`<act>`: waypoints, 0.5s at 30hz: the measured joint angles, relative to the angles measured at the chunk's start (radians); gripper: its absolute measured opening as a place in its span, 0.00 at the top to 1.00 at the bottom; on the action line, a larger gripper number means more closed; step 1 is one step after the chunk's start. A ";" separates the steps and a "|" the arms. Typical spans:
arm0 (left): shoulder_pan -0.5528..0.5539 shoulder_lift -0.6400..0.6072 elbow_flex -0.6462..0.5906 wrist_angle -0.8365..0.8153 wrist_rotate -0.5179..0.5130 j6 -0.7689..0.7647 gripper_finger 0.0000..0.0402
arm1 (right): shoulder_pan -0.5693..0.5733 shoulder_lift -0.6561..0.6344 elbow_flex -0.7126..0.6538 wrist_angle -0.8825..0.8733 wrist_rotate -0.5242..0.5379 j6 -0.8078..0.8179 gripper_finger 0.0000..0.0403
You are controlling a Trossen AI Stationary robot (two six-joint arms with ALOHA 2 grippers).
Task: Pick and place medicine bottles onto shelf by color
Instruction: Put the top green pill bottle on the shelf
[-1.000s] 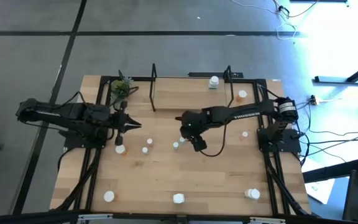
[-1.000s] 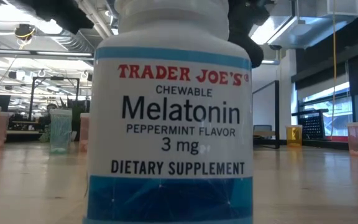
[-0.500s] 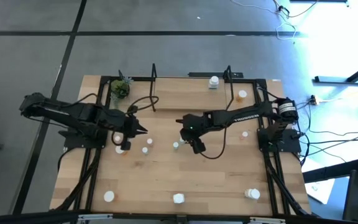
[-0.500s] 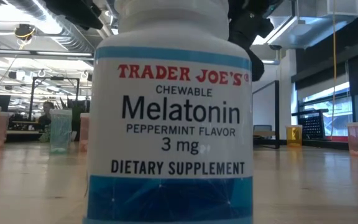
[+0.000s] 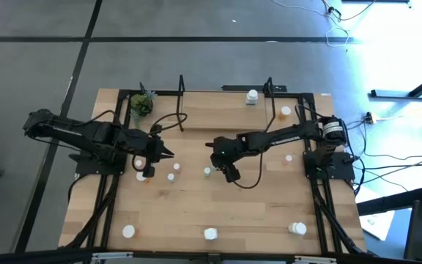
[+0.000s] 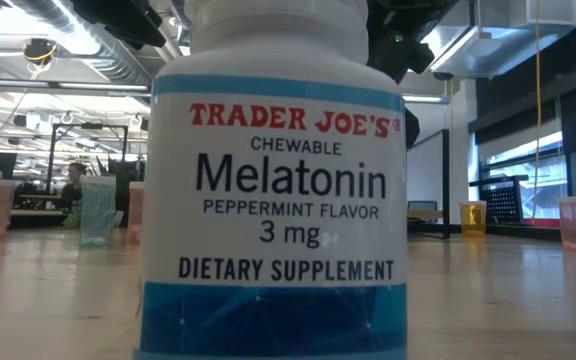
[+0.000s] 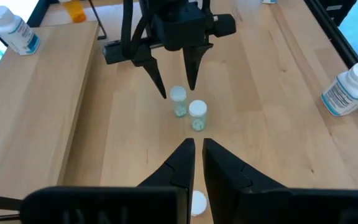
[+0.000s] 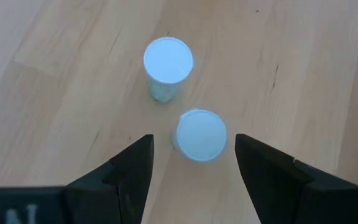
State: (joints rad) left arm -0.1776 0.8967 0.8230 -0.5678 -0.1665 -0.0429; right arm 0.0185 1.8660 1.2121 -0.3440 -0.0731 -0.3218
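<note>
Wooden tabletop (image 5: pixel 196 209) holds most bottles; only one sits on the shelf (image 5: pixel 226 110). Right claw (image 8: pixel 191 163), fingers apart, hovers over a pale bottle (image 8: pixel 200 135); left claw (image 7: pixel 197 163) nearly together.

Two bottles (image 8: pixel 200 135) stand close together between both grippers' fingers (image 8: pixel 135 163).

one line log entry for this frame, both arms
right gripper: jaws open above pale green bottle | left gripper: jaws nearly shut, empty, mid-table | second pale green bottle: beside, upright
</note>
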 joint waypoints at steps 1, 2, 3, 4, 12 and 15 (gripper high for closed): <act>0.000 0.000 0.000 0.000 0.000 0.000 0.93 | 0.000 0.000 0.000 0.007 0.000 0.000 0.43; 0.000 0.000 0.000 0.000 0.000 0.000 0.93 | -0.001 0.000 0.000 0.016 0.000 -0.001 0.43; 0.000 0.000 0.000 0.000 0.000 0.000 0.93 | -0.002 0.000 0.000 0.021 0.000 -0.002 0.43; 0.000 0.000 0.000 0.000 0.000 0.000 0.93 | -0.003 0.000 0.000 0.022 0.000 -0.003 0.43; 0.000 0.000 0.000 0.000 0.000 0.000 0.93 | -0.016 0.000 0.000 0.029 -0.008 -0.004 0.43; 0.000 0.000 0.000 0.000 0.000 0.000 0.93 | -0.017 0.000 0.000 0.026 -0.008 -0.004 0.43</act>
State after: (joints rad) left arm -0.1776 0.8967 0.8230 -0.5678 -0.1669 -0.0429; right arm 0.0017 1.8660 1.2122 -0.3177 -0.0811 -0.3256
